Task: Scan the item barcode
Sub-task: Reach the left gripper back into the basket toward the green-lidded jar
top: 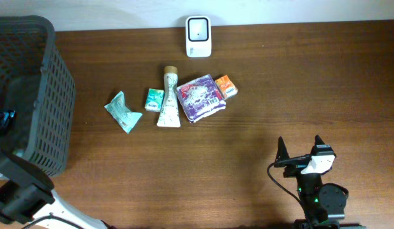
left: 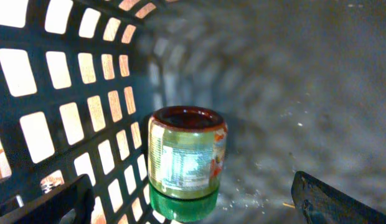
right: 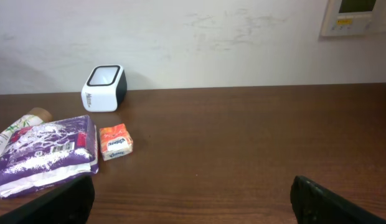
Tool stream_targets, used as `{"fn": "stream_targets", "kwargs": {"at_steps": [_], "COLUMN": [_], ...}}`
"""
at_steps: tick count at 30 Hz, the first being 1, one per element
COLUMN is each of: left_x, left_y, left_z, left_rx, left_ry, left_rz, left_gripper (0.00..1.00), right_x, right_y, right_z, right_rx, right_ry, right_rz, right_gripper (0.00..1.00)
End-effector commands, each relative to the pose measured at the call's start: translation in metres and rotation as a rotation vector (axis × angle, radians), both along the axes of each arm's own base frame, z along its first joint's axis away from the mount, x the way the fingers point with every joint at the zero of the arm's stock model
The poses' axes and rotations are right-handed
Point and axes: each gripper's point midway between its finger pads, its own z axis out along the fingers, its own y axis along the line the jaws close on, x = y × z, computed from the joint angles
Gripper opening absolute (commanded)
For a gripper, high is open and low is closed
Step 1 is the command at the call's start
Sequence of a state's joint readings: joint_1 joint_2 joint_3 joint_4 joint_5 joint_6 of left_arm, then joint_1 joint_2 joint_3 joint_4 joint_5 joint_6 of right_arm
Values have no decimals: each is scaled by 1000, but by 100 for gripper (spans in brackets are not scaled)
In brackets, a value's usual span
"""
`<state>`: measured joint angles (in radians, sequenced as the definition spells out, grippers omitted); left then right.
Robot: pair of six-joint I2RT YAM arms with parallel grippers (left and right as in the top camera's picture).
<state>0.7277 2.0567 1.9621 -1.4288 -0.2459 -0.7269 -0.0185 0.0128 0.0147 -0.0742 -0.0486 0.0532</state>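
The white barcode scanner [top: 198, 28] [right: 104, 87] stands at the table's far edge. In front of it lie the items: a teal packet [top: 123, 111], a small green pack [top: 154, 100], a cream tube [top: 169, 98], a purple pack [top: 200, 97] [right: 47, 152] and an orange tissue pack [top: 226, 86] [right: 115, 142]. My left gripper [left: 193, 208] is down inside the dark basket [top: 54, 108], open, with a green-lidded glass jar [left: 187, 155] lying just ahead between its fingers, untouched. Over bare wood at the near right, my right gripper [top: 300, 145] [right: 193, 202] hangs open, holding nothing.
The basket's lattice wall [left: 68, 112] curves close along the left of the jar. A wall runs behind the scanner. The left arm's base [top: 19, 191] sits at the near left corner.
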Motion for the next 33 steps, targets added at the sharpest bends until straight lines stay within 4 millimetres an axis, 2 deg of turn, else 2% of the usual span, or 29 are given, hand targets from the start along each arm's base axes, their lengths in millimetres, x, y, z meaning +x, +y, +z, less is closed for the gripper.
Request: {"fn": "stream_targets", "kwargs": {"at_steps": [1,6,9,10,12,14,17,21,28,30,33], "left_x": [-13,-16,-16,-16,-15,-15,-18,-23,-31,-31,-29], "left_y": [9,6,5,5,5,5,2,-2,-12,-13,-12], "left_z": [-3,-18,-23,-24,-24,-24,-24,-32,-62,-66,-68], "left_rx": [25,9,6,5,0,-1,-13,-29,-69,-75,-70], "left_ry": [18,35,37,32,29,31,44,66,94,89,82], "left_rz": [46,46,46,46,41,34,35,35,35,35,35], "left_gripper": [99,99,77,74,61,58,58,65,67,77,79], "right_x": [0,0,0,0,0,0,0,0,0,0,0], "right_y": [0,1,0,0,0,1,0,0,0,0,1], "right_z": [-3,-3,-3,-3,-3,-3,-3,-3,-3,-3,-3], "right_rx": [7,7,7,7,7,7,7,7,7,7,7], "right_ry": [4,4,4,4,5,4,4,4,4,4,4], "right_rz": [0,0,0,0,0,0,0,0,0,0,0], "right_gripper": [99,99,99,99,99,99,99,99,99,99,98]}}
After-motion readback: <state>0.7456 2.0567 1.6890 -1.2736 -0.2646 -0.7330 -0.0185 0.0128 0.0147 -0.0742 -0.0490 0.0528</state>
